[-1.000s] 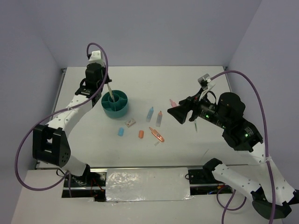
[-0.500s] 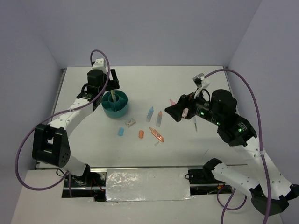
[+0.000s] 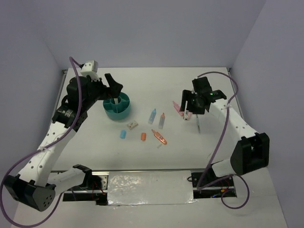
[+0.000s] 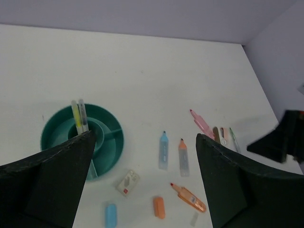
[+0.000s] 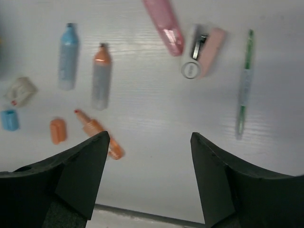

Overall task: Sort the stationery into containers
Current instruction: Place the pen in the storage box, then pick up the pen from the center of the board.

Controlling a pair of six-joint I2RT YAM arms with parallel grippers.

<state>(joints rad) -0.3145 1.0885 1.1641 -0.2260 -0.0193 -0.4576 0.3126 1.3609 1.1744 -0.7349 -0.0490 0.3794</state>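
White tabletop (image 3: 142, 80), lilac walls (image 3: 152, 28) on three sides. Your left claw (image 4: 145, 137) is spread wide w/ nothing between its fingers (image 4: 52, 175). In the top view it sits at 11 o'clock of the teal organizer (image 3: 124, 111), clear of the rim. Two thin pens (image 4: 78, 115), one yellow, stand tilted in the organizer's centre cup.

Your right claw (image 5: 149, 137) is spread too and grips nothing. It's over the table's 3 o'clock side, well apart from the organizer. In its wrist cam, just past the tips at 12 o'clock, lies the pink marker (image 5: 166, 26). Just beside that is a pink piece w/ a metal clip (image 5: 209, 47). A green pen (image 5: 244, 88) lies flat at approx. 2 o'clock.

The rest lies loose btwn the two arms. The blue marker (image 3: 152, 114) and orange marker (image 3: 162, 120) lie side by side, near but not touching. The orange highlighter (image 3: 159, 137) is at their 6 o'clock. The orange eraser (image 3: 143, 137) is at the highlighter's 9 o'clock, and the blue eraser (image 3: 123, 134) is further out at 9. The whitish-tan piece (image 3: 132, 125) lies at the organizer's 5 o'clock, apart from it.
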